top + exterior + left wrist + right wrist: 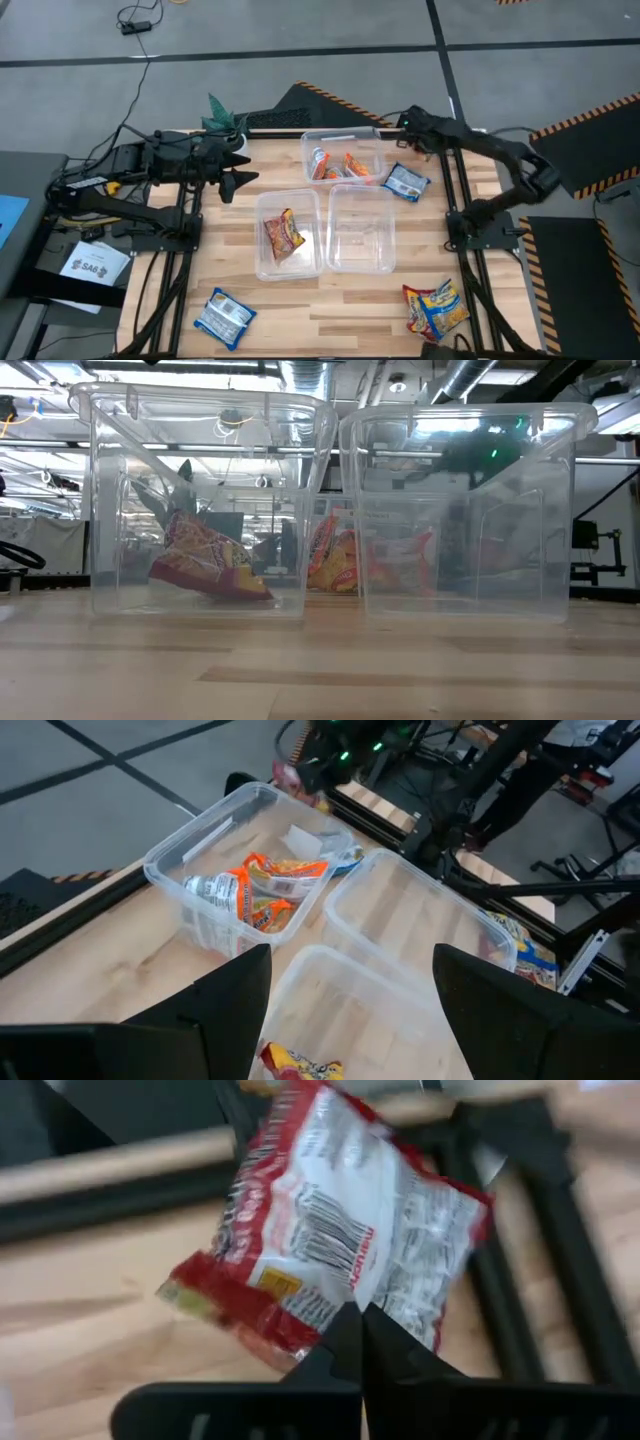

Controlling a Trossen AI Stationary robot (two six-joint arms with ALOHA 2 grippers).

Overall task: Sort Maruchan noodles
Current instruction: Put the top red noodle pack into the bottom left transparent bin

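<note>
- Fingers [335, 1348] of the right gripper [360, 1320] are clamped tight on the edge of a red packet [340, 1230]. It shows its white printed back and sits off the table [330, 310], way over at the far edge.
- Left gripper [245, 168] has its fingers [225, 1005] spread wide with nothing between them. It hangs over the left side of the table, just left of the bins.
- Closest to the front: a blue packet [222, 318] lies flat at the near left corner, well apart from everything else.
- Near right corner: a red-and-yellow packet [435, 305] lies by the edge. Could be two overlapping, can't tell.
- Middle of the table: two clear bins side by side, nearly touching.
- Left bin [262, 268] has one red-and-yellow packet [283, 235] in it, propped at a tilt in the low view.
- Right bin [390, 262] sits just beside it.
- Farther back: a third bin [345, 133] holds a few orange packets [335, 165] in a jumble.
- Just right of that far bin, another blue packet [405, 182] lies on the wood, beside it and not inside.
- Right arm reaches in from the right side, its gripper near the far bin's right corner.
</note>
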